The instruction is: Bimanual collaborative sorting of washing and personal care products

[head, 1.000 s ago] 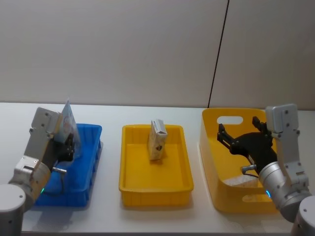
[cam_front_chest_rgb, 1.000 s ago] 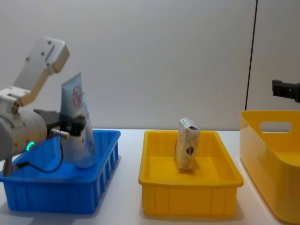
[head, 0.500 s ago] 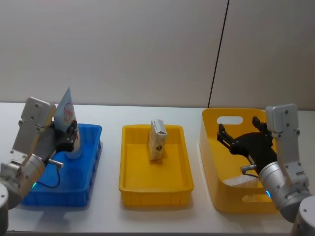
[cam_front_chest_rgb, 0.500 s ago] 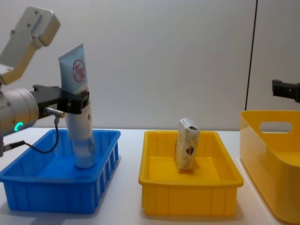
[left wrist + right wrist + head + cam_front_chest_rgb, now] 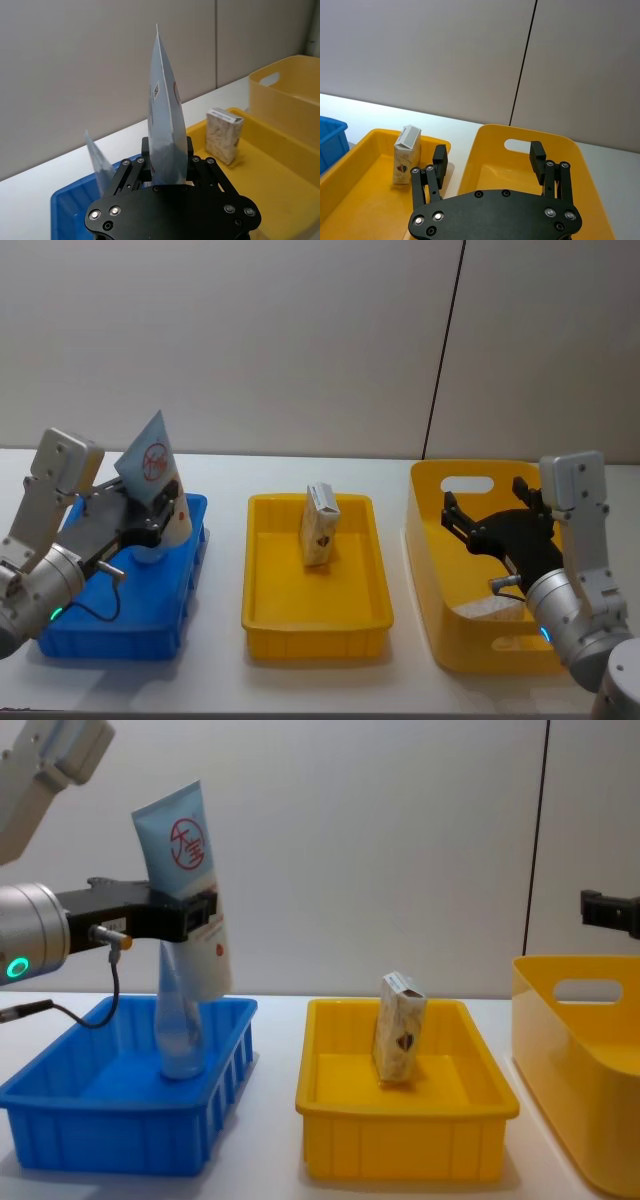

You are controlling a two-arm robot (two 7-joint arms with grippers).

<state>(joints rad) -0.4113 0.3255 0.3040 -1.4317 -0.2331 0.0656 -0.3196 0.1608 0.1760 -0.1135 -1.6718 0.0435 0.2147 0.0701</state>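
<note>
Counting one carton (image 5: 320, 525), two tubes (image 5: 185, 840) (image 5: 180, 1035): left end effector (image 5: 160, 510) clamps one; right (image 5: 489, 154) gapes empty.

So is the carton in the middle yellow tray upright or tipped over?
Upright: the carton stands on its narrow end in the yellow tray.

The tube (image 5: 186, 848) looks smooth glossy plastic, the carton (image 5: 400, 1038) matt card.

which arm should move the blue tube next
Left: the left gripper is shut on the pale-blue red-logo squeeze tube above the blue plastic tray; the right gripper is open over the deep yellow bin.
</note>
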